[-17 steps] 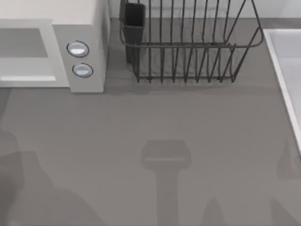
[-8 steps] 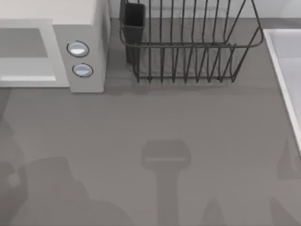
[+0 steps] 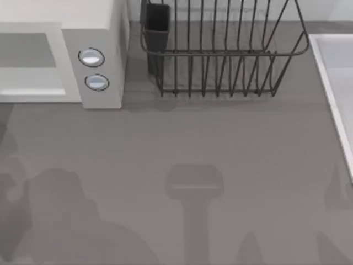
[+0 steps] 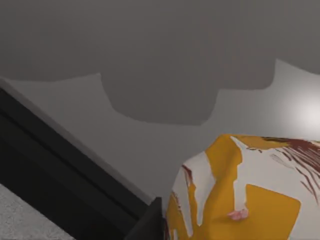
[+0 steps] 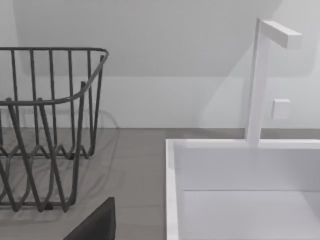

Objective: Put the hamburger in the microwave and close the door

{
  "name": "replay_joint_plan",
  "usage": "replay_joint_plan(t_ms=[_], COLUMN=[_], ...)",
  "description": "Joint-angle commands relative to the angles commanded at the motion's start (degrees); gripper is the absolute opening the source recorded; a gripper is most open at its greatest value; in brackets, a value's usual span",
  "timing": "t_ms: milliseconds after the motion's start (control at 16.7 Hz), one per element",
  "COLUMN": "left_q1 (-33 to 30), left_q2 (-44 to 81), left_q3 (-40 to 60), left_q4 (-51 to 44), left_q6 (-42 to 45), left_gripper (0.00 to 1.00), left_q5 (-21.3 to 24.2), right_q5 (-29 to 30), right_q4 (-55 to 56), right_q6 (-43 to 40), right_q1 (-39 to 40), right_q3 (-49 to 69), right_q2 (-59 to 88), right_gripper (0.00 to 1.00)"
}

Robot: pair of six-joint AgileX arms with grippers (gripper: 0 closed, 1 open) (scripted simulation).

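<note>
Hamburger (image 4: 240,190) against left pincer (image 4: 150,222)

A rendered kitchen. On the grey tabletop (image 3: 220,143) a white microwave (image 3: 102,33) with two round knobs stands beside a dark wire dish rack (image 3: 220,55). A white sink (image 5: 240,170) with an angular faucet (image 5: 260,80) lies to the right.

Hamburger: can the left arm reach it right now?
Probably yes. In the left wrist view the hamburger sits right beside the left gripper, and nothing stands between them. I cannot tell whether it is already held.
</note>
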Motion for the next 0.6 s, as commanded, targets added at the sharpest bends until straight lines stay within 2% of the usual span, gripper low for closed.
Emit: replay_joint_plan(t_ms=[240, 600], left_q1=[-1.76, -5.34], left_q2=[5.76, 16.20], left_q3=[-0.59, -2.78], left_q4=[17.82, 53.75], left_q6=[-10.88, -32.76], left_gripper=[0.00, 0.00], left_q5=[2.05, 6.00], right_q5=[0.00, 0.00], right_q4=[0.00, 0.00], right_q6=[0.00, 0.00], right_q1=[0.00, 0.00], right_q3=[0.00, 0.00], right_q2=[0.00, 0.00], right_gripper=[1.00, 1.00])
